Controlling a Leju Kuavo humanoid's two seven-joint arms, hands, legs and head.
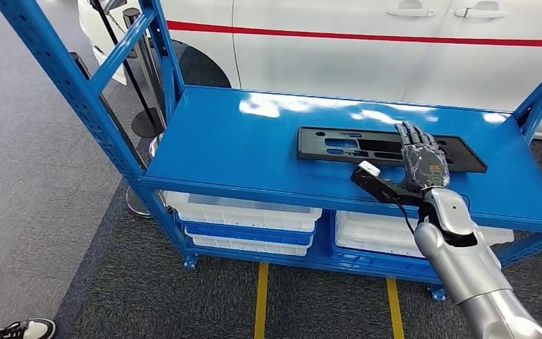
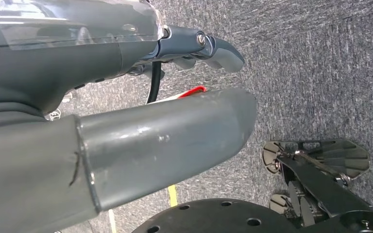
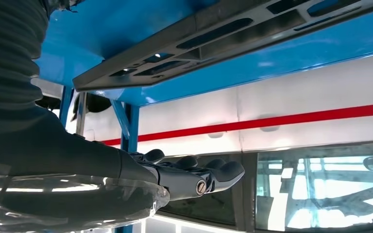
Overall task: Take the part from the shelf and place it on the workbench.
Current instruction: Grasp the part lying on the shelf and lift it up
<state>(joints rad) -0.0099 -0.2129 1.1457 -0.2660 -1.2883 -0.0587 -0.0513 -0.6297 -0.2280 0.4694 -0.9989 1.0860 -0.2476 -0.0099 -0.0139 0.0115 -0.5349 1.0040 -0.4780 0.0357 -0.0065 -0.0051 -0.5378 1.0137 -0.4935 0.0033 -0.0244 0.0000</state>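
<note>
A long flat black part (image 1: pixel 339 147) with several slots lies on the blue shelf top (image 1: pixel 240 148), towards its right side. My right hand (image 1: pixel 420 162) hovers over the part's right half, fingers stretched forward and thumb spread to the left, holding nothing. In the right wrist view the part (image 3: pixel 213 43) sits apart from my straight fingers (image 3: pixel 199 174), with a clear gap between them. My left hand (image 2: pixel 102 58) hangs over grey carpet, its fingers (image 2: pixel 218 51) extended and empty.
White plastic bins (image 1: pixel 243 212) fill the lower shelf level. Blue uprights (image 1: pixel 77 92) frame the rack on the left and right. A white car with a red stripe (image 1: pixel 367 42) stands behind. A black stanchion base (image 1: pixel 145 121) and a person's shoe (image 1: pixel 25 328) are at left.
</note>
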